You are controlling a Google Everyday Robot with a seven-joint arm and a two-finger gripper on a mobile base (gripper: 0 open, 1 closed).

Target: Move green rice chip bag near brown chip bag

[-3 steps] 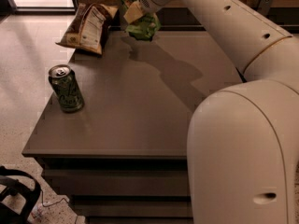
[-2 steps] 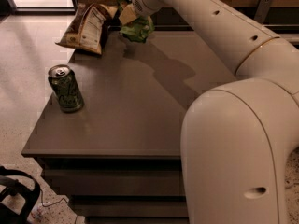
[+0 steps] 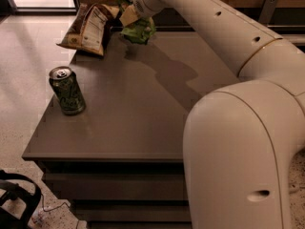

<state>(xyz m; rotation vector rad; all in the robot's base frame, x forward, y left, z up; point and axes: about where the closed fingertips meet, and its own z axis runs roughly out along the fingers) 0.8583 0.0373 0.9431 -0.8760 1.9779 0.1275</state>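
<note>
The green rice chip bag (image 3: pixel 136 25) hangs at the far end of the table, held up off the surface. My gripper (image 3: pixel 127 14) is opening around the bag's upper part, at the end of the arm that reaches in from the right. The brown chip bag (image 3: pixel 90 26), with its white label panel, lies on the table's far left corner, just left of the green bag. A small gap separates the two bags.
A green soda can (image 3: pixel 67 90) stands upright near the table's left edge. The grey table (image 3: pixel 143 113) drops off to a pale floor on the left. My arm's large white body (image 3: pixel 243 156) fills the right foreground.
My gripper has carried the green bag a little to the left, closer to the brown bag. The can and the brown bag have not moved.
</note>
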